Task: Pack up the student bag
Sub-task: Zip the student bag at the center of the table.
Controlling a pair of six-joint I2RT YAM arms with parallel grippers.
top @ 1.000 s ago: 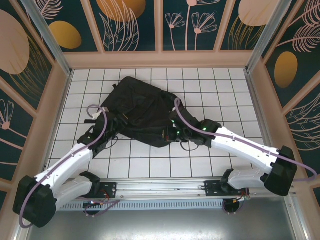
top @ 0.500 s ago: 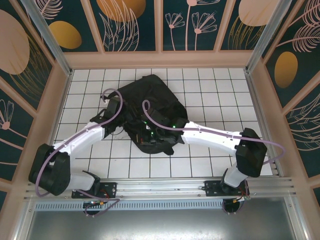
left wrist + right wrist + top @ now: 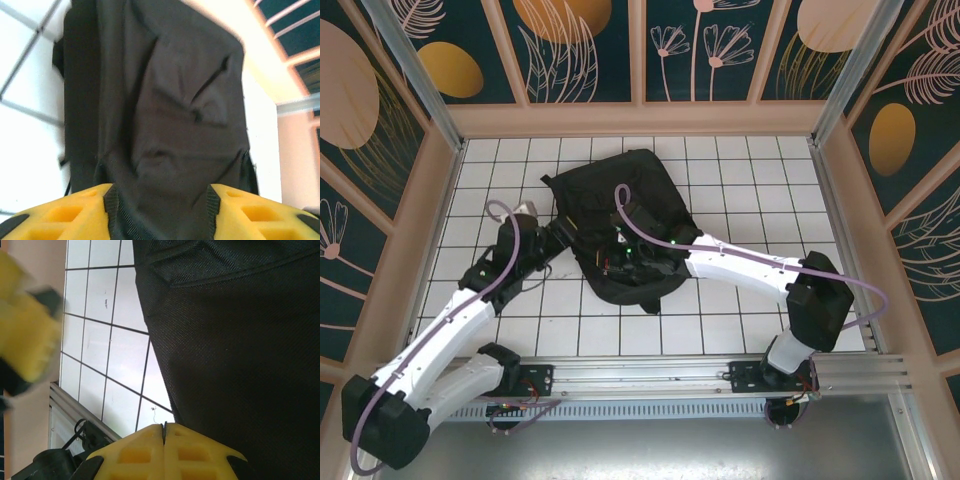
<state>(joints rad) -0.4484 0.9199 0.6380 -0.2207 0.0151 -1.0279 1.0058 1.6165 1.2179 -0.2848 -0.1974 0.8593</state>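
The black backpack (image 3: 620, 205) lies flat in the middle of the white tiled surface (image 3: 750, 190), rounded end toward the arms. The left hand (image 3: 560, 232) is at its left edge, and from the wrist camera you can see it open above the bag. A fold of dark cloth lies beyond the gap between the yellow fingers (image 3: 65, 212) and touches neither pad. Over on the other side, the right hand (image 3: 618, 264) reaches in across the near part of the bag. From its own camera that hand is clenched, fingertips pressed together along one thin seam with probably a thin bit of the bag between them. It sits right over the bag's edge, where black fabric meets tile.
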